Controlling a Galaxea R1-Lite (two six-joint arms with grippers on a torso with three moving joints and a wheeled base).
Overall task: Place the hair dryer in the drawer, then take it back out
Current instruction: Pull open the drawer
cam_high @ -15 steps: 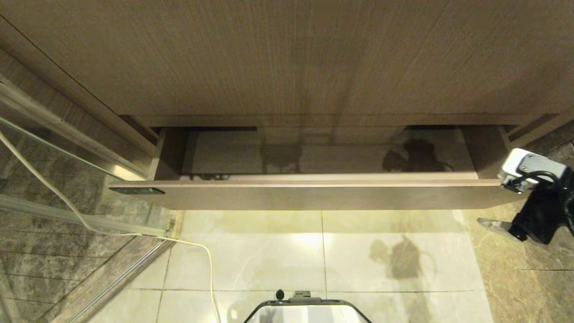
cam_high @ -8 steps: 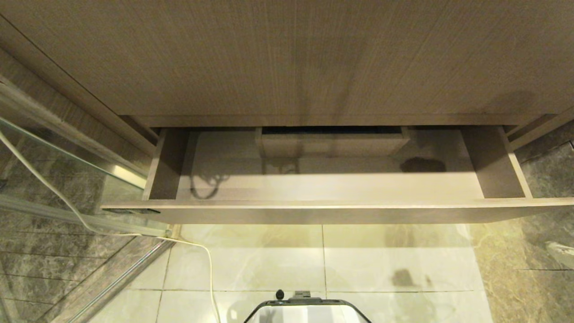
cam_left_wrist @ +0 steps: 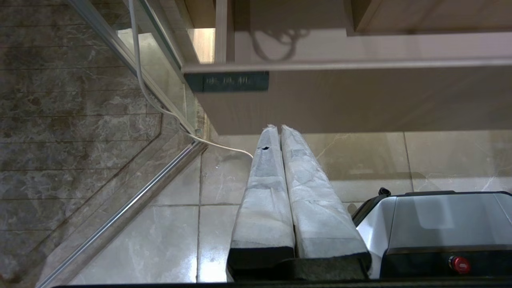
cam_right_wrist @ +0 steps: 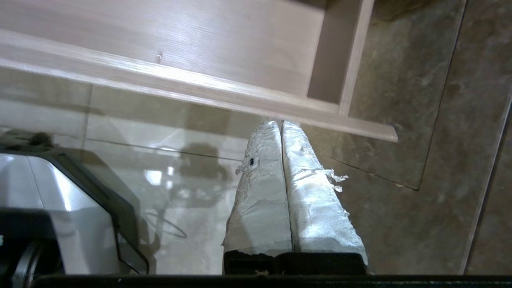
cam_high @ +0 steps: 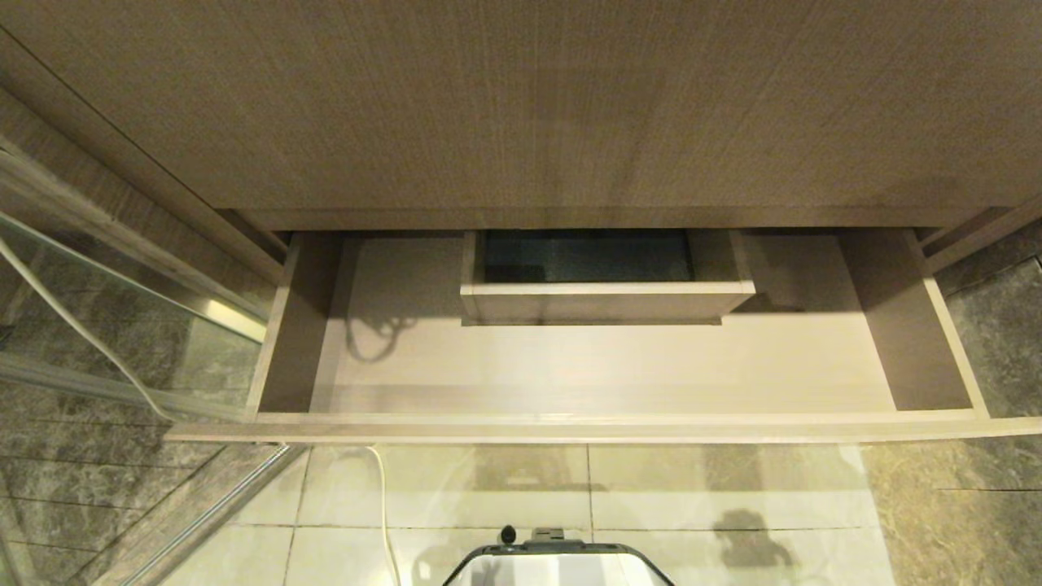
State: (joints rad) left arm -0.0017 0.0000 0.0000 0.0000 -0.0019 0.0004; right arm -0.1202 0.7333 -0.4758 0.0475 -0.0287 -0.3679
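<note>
A: Drawer (cam_high: 619,374) first: where is it, and what state is it in?

B: It is pulled well out from under a wood-grain cabinet front (cam_high: 521,106), seen from above in the head view. Its pale floor is lit, with a rectangular boxed cut-out (cam_high: 606,281) at the middle of the back wall. A looping shadow lies on the drawer floor near its left corner. No hair dryer shows in any of the three views, so I cannot say where it is.

A: And the end effectors?

B: Neither one appears in the head view. In the left wrist view, the left end effector (cam_left_wrist: 277,129) has its two wrapped fingers pressed together, holding nothing, and it sits low in front of the drawer's flat front, near a small dark label (cam_left_wrist: 228,81) at the front's left end. In the right wrist view, the right end effector (cam_right_wrist: 281,124) also has its fingers pressed together and empty. It sits just below the front edge of the drawer, near the drawer's right corner. The wrapping on its fingers is frayed.

A: What surrounds them?

B: Pale glossy floor tiles (cam_high: 692,505) lie below the drawer, with darker marbled stone to either side. A glass panel (cam_high: 122,325) stands on the left, and a thin white cable (cam_high: 381,505) trails across the floor beside it. The robot's grey base (cam_high: 558,566) shows at the lower edge.
</note>
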